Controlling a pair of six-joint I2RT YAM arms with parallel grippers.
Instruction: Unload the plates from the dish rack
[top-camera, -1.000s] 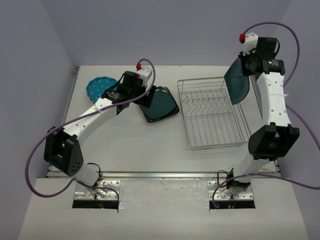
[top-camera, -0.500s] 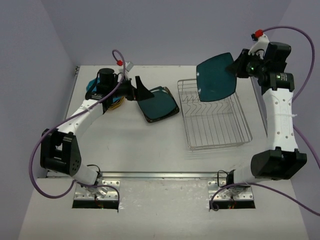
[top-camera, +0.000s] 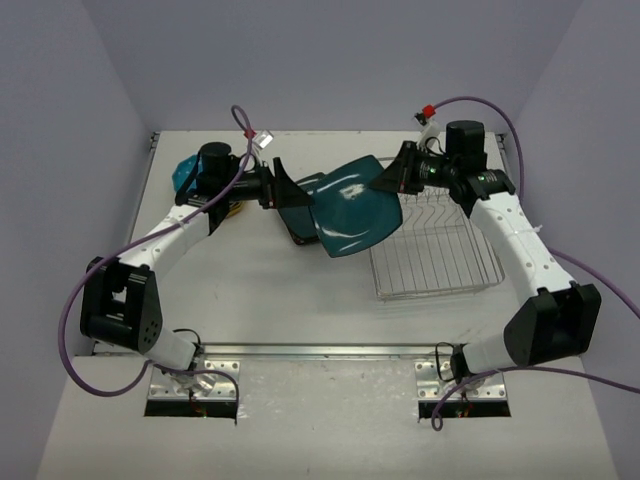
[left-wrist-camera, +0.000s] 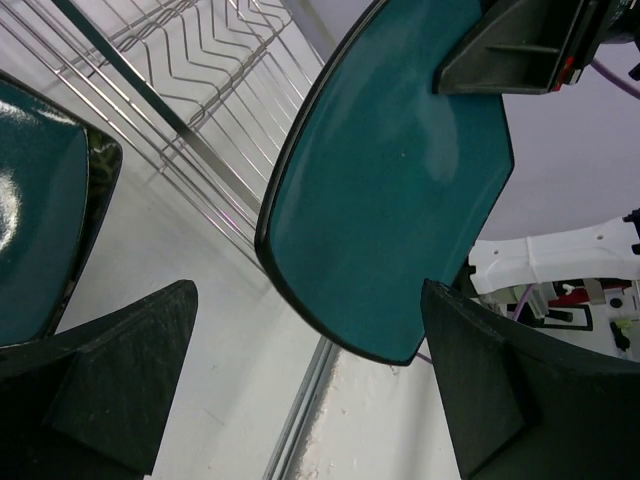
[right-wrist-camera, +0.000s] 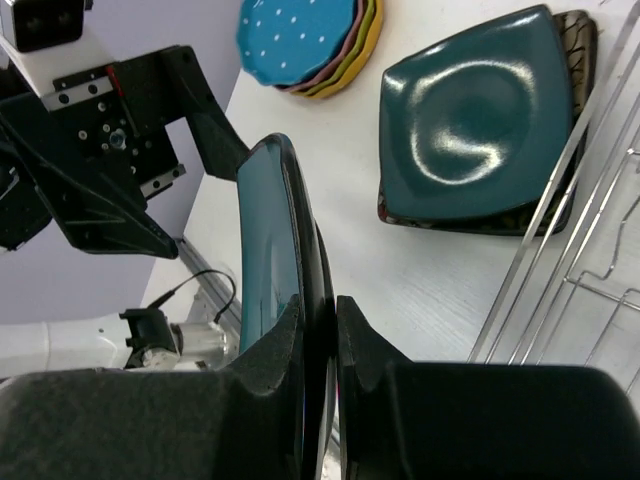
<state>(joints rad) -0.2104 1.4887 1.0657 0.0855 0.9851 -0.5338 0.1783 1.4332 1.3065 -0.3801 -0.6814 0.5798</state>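
Observation:
My right gripper (top-camera: 392, 180) is shut on the rim of a dark teal rounded-square plate (top-camera: 355, 205) and holds it tilted in the air, left of the silver wire dish rack (top-camera: 440, 250). In the right wrist view its jaws (right-wrist-camera: 322, 305) pinch the plate's edge (right-wrist-camera: 275, 230). My left gripper (top-camera: 297, 190) is open and empty, facing that plate (left-wrist-camera: 390, 190) from the left. On the table lies another teal plate (right-wrist-camera: 470, 130) on a black floral plate (right-wrist-camera: 575, 40). A stack of round dotted plates, blue on top (right-wrist-camera: 300, 35), sits at the far left.
The rack's wires show in the left wrist view (left-wrist-camera: 200, 70) and at the right edge of the right wrist view (right-wrist-camera: 590, 250); no plate shows in it. The table's metal front rail (top-camera: 320, 350) runs along the near edge. Purple cables hang by both arms.
My right arm has swung the teal plate from above the rack's far end leftward and down, toward my left gripper. My left gripper has turned open toward the rack.

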